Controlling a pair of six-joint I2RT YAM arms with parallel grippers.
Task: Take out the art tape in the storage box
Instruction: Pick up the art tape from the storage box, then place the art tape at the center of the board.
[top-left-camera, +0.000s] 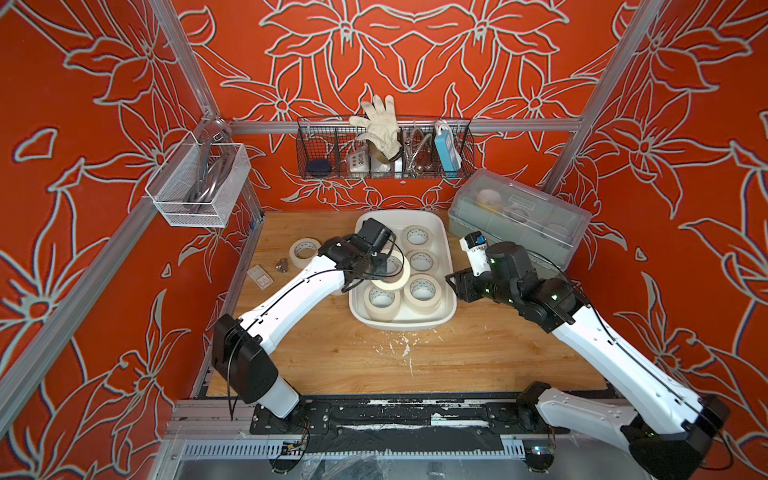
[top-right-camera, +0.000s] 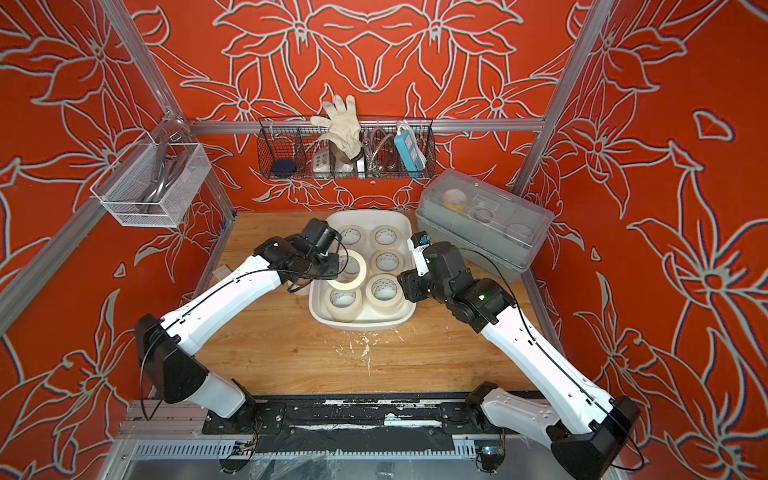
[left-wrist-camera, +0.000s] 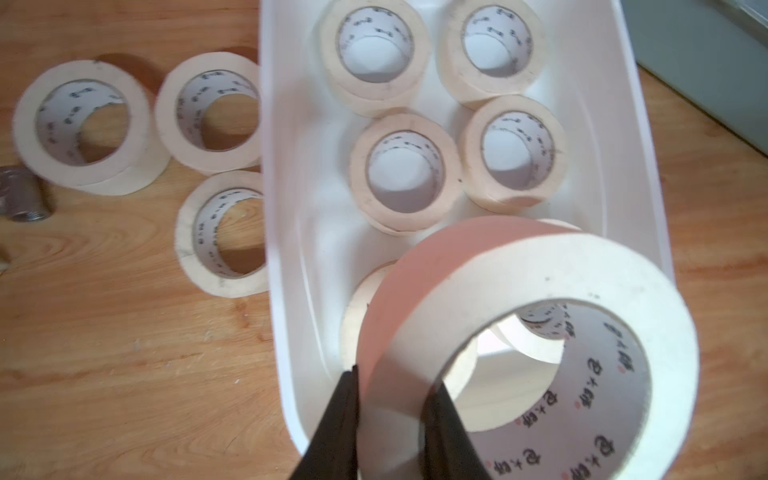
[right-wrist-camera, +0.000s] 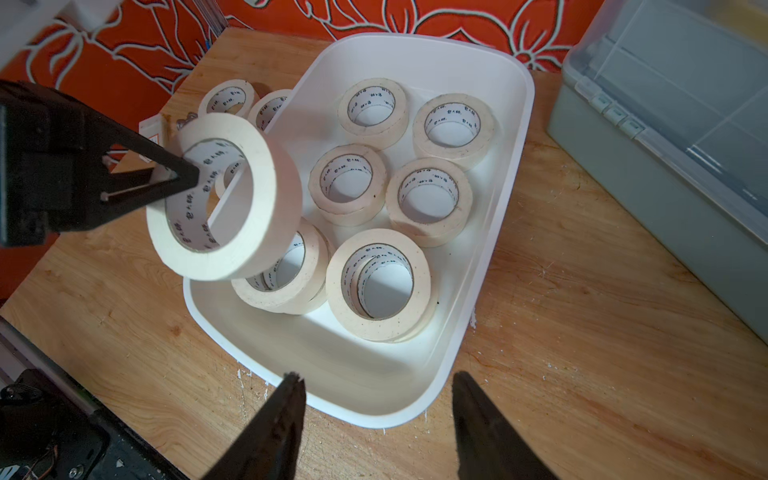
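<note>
We see the left gripper (left-wrist-camera: 392, 382) clenched on one art tape roll (right-wrist-camera: 259, 216) tilted above the storage box (right-wrist-camera: 528, 104), other rolls (right-wrist-camera: 337, 286) lying inside, while the right gripper (right-wrist-camera: 376, 376) hangs spread and empty nearby.

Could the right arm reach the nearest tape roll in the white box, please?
Probably yes: the right gripper is open by the box rim, the nearest roll lies uncovered before it, and the left gripper holds a lifted roll off to the side.
</note>
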